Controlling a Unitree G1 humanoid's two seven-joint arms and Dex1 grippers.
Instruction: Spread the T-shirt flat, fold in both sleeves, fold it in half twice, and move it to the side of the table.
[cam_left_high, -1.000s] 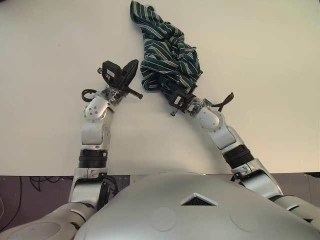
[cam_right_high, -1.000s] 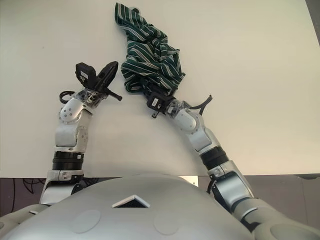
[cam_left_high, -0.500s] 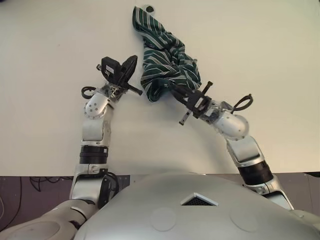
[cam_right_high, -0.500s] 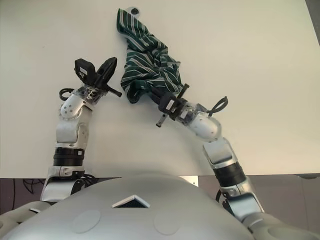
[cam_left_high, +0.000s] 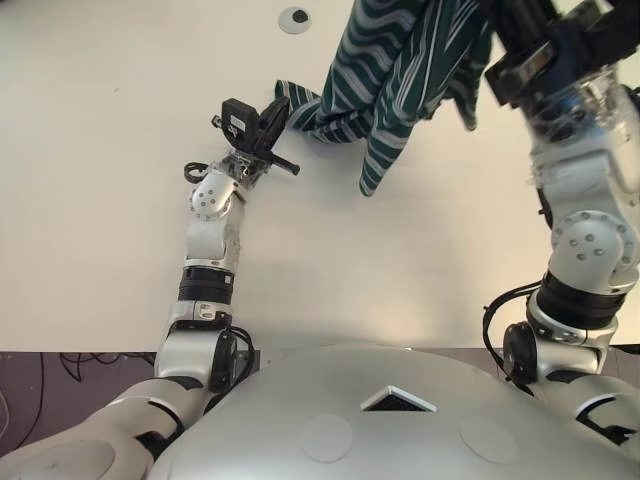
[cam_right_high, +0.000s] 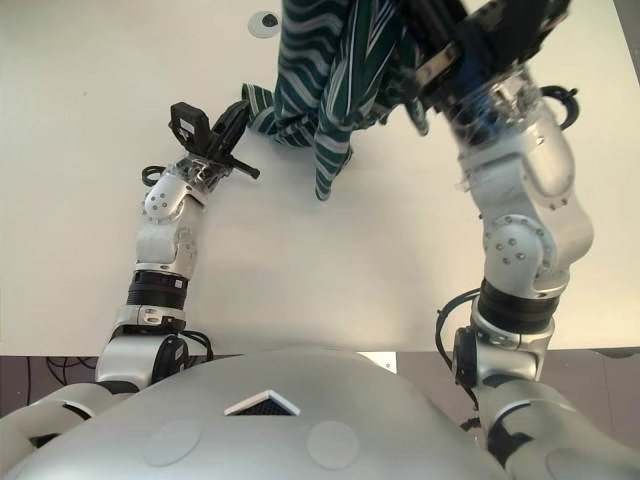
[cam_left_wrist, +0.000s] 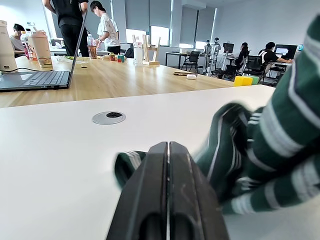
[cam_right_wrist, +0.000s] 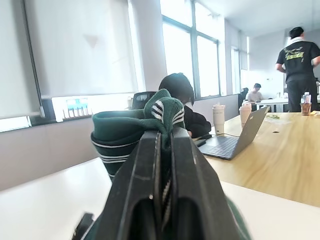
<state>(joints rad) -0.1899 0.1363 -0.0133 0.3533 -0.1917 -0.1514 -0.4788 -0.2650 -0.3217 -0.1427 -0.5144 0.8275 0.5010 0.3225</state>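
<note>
The green T-shirt with white stripes hangs bunched from my right gripper, which is raised high over the far right of the white table and is shut on a fold of it. The shirt's lowest part still rests on the table. My left gripper lies low over the table with its tip right beside that trailing end. It is shut with nothing between its fingers, and the striped cloth lies just past them.
A round grey cable grommet is set into the table behind the shirt. The table's near edge runs just ahead of my body. Bare table lies to the left and in front of the shirt.
My right arm has swung up and to the right, lifting the shirt off the table until it hangs. My left gripper has slid a little forward and right, up to the shirt's trailing end.
</note>
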